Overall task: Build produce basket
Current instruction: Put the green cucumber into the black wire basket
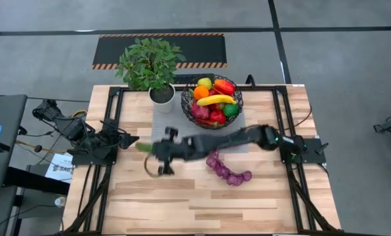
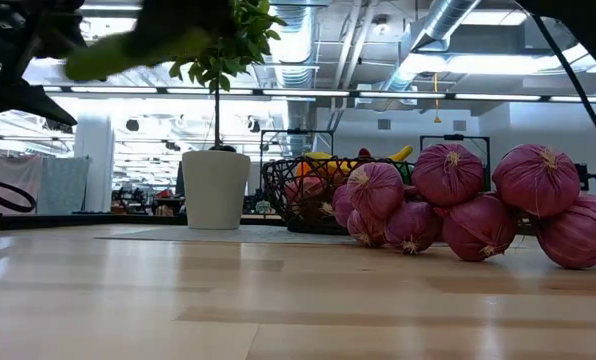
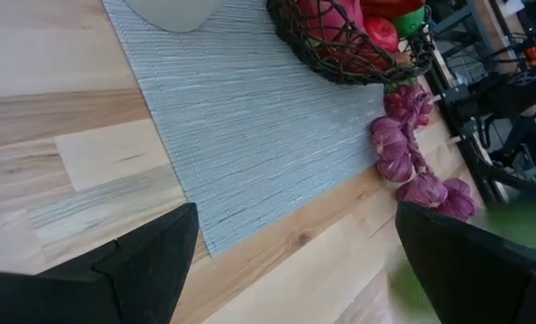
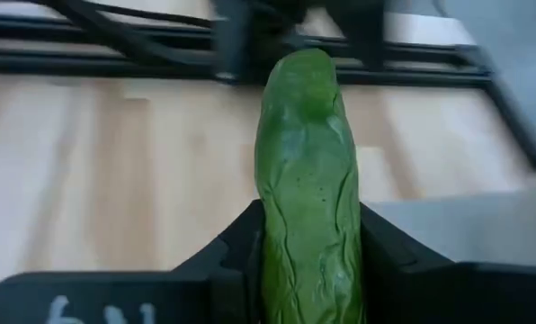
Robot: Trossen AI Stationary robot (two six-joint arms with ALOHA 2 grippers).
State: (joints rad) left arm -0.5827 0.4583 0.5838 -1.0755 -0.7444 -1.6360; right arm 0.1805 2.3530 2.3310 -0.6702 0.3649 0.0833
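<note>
right hand (image 4: 308,261) pinching a bumpy green toy cucumber (image 4: 308,171) between its two dark fingers, raised above the pale wooden counter (image 1: 182,203) left of centre, arm stretched across from the right side. cucumber's tip poking out toward the left arm's base, seen as a green blur in the high view (image 1: 144,148). left hand (image 3: 295,270) parked at the counter's left edge, fingers spread wide apart, nothing between them. round black wire basket (image 1: 236,113) sitting at the far middle of the counter on a grey woven mat (image 3: 250,117), already filled with a yellow banana (image 1: 216,99), an orange (image 1: 201,92), red peppers and other toy produce. string of purple bulbs (image 1: 227,170) lying on the counter just in front of the basket, partly on the mat's edge. leafy green plant in a white pot (image 1: 162,94) standing just left of the basket.
</note>
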